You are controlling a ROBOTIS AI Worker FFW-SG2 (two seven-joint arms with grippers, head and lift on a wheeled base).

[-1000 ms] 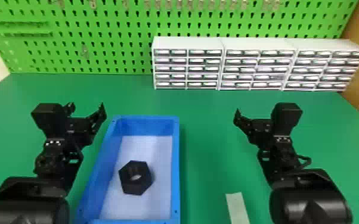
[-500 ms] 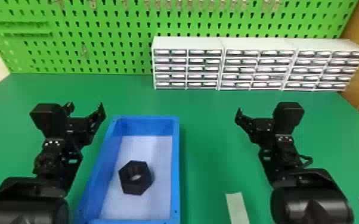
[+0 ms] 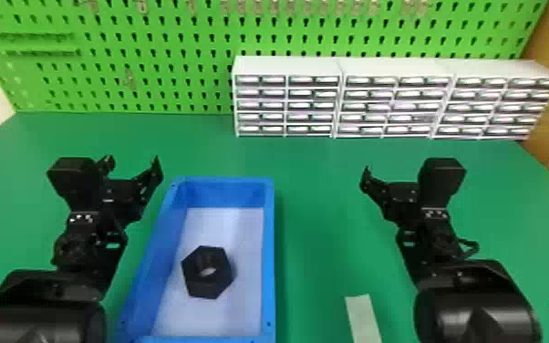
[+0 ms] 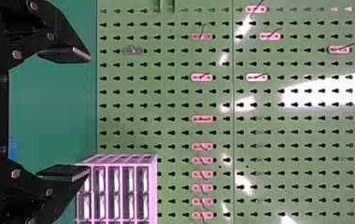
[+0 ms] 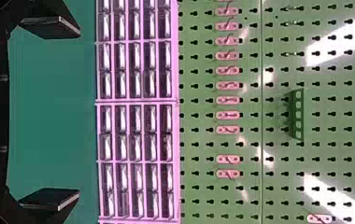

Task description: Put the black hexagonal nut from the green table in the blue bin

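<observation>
- We see the black hexagonal nut (image 3: 214, 284) lying flat inside the blue bin (image 3: 269, 255), hole facing up, on the pale floor and apart from the walls; we judge the placing done.
- The bin's walls enclose it on every side, so we think it should not roll away or need nudging.
- Our left gripper (image 4: 88, 114) is released, its fingers spread with nothing between them, just beside the bin's far left corner; we take that as a clear waiting pose, leaving the nut alone.
- Our right gripper (image 5: 78, 113) is likewise parted and empty, above the green table (image 3: 319, 228) and well apart from the bin, probably because no second grasp is needed.
- If we move next, we should keep the left arm away from the bin's rim, since a knock could shift it.
</observation>
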